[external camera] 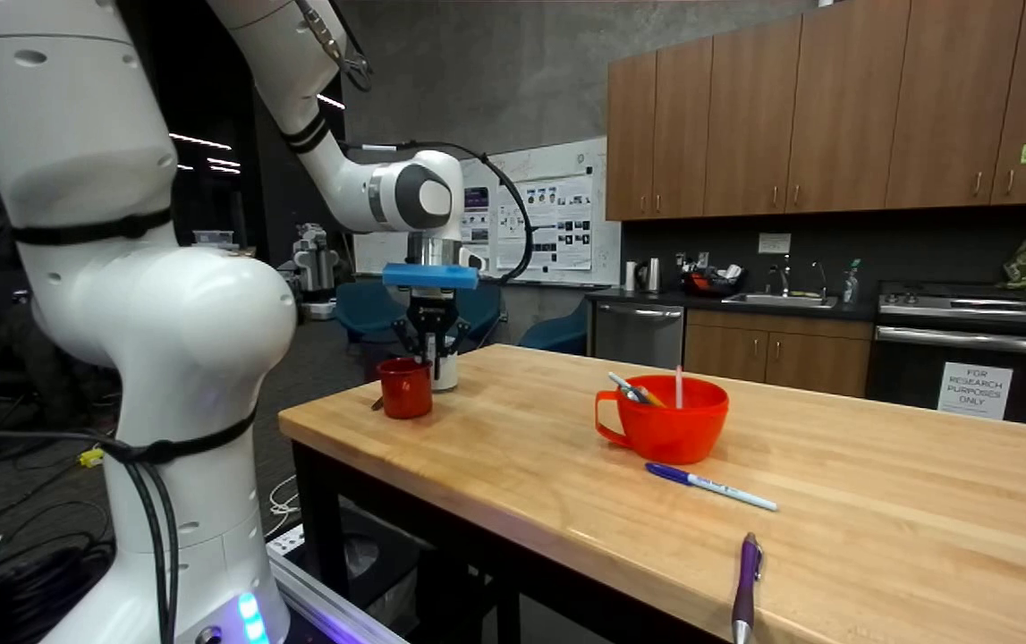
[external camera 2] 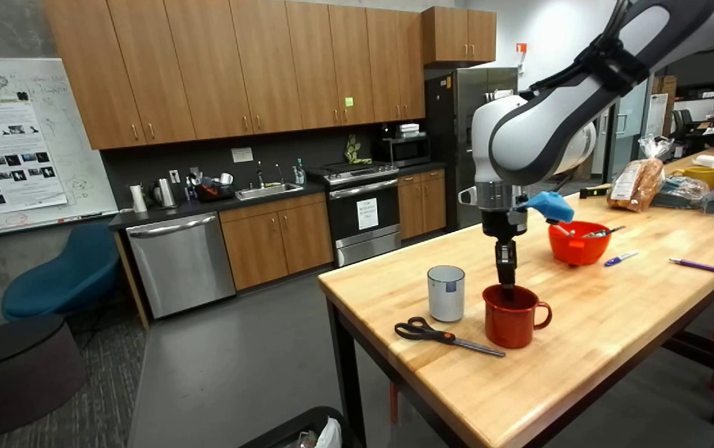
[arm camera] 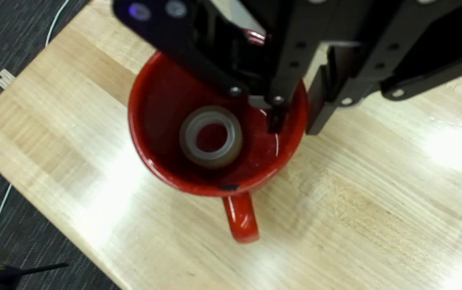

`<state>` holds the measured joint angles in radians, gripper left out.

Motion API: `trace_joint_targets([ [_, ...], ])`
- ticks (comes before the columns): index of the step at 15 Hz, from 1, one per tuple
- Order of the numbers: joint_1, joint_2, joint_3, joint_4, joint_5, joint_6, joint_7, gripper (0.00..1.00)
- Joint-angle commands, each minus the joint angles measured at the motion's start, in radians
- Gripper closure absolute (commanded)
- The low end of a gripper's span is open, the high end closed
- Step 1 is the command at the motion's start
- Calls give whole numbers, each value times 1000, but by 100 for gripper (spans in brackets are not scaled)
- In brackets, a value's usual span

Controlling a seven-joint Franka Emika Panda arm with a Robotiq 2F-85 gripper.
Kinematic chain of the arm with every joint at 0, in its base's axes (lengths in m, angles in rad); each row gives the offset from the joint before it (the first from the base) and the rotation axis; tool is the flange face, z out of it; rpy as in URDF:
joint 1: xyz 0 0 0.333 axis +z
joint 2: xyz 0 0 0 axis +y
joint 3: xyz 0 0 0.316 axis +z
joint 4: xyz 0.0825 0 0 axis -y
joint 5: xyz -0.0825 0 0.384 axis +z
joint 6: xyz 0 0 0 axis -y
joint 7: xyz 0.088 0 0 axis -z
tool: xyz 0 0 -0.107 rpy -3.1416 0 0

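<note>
1 red mug (external camera 2: pixel 509 326), with 1 pale ring (arm camera: pixel 211 156) inside; 1 yellow mug (external camera 2: pixel 704 175); 1 grey-white cup (external camera 2: pixel 446 303); 1 pair of scissors (external camera 2: pixel 447 338); 1 orange-red bowl (external camera: pixel 674 438), pens (external camera: pixel 629 389) in it overlap, so no firm number there. Loose on the 1 wooden table (external camera 2: pixel 568 367) are 1 blue marker (external camera: pixel 711 487) and 1 purple pen (external camera: pixel 746 586), so 2. Also 1 bread bag (external camera 2: pixel 638 183). Behind stand 1 dishwasher (external camera 2: pixel 181 258), 1 stove (external camera 2: pixel 344 218), 1 kettle (external camera 2: pixel 165 193), 1 microwave (external camera 2: pixel 408 150), 1 fridge (external camera 2: pixel 500 79). Then 1 sink (external camera: pixel 781 301), 1 whiteboard (external camera 2: pixel 83 162), 1 gripper (arm camera: pixel 295 127) at the red mug
</note>
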<state>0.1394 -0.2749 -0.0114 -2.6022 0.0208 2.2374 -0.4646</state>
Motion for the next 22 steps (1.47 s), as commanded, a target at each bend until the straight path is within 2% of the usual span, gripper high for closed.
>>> trace_joint_targets([
  [1, -15, -23, 3, 15, -13, -14, 9, 49],
  [4, -14, -78, 8, 3, -11, -48, 17, 30],
  [8, -5, -149, 18, -4, -14, -149, 28, 2],
  [11, -6, -217, 25, -7, -26, -217, 48, 0],
  [16, -51, -346, 33, -15, -139, -262, 165, 0],
  [22, -174, -418, -3, 51, -288, -335, 278, 0],
])
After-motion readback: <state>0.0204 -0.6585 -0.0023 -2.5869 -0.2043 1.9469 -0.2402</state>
